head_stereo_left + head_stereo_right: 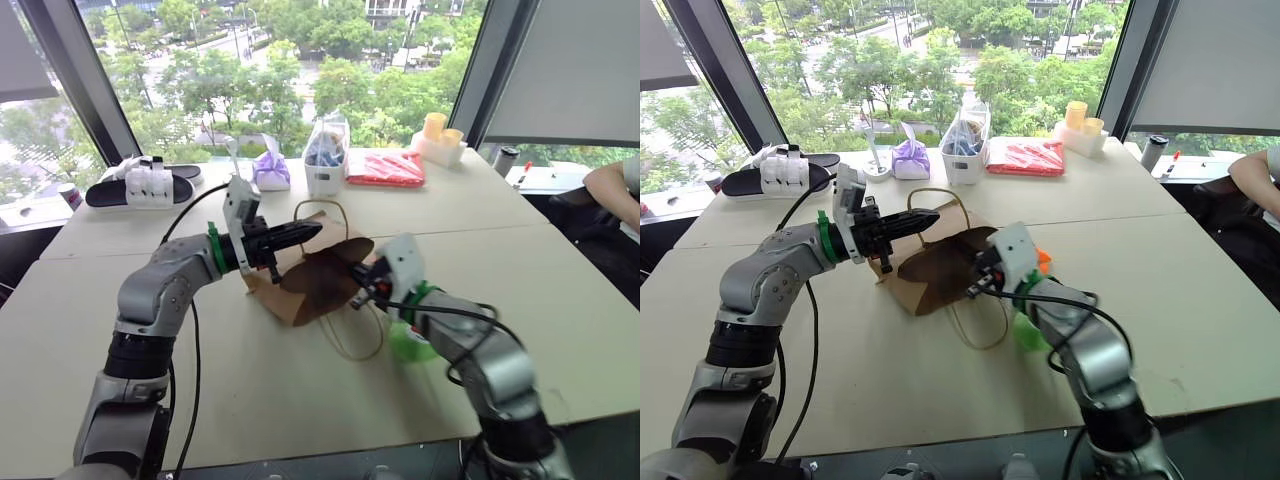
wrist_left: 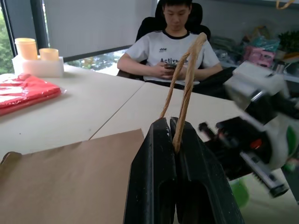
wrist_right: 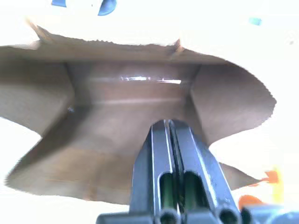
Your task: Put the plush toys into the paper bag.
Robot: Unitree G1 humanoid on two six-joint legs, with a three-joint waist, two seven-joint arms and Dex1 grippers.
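Left end effector pinching paper bag handle, right end effector closed, empty

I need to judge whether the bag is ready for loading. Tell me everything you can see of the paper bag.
The paper bag is plain brown kraft paper, creased, lying on its side on the table with its mouth gaping toward the robot and nothing visible inside. One beige cord handle is pinched in the shut left hand, lifting the upper edge; the other loop lies slack on the table. The right hand, shut, points into the mouth.

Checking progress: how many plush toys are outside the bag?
2: the green plush toy and orange plush toy lie beside the brown paper bag, partly behind the right arm.
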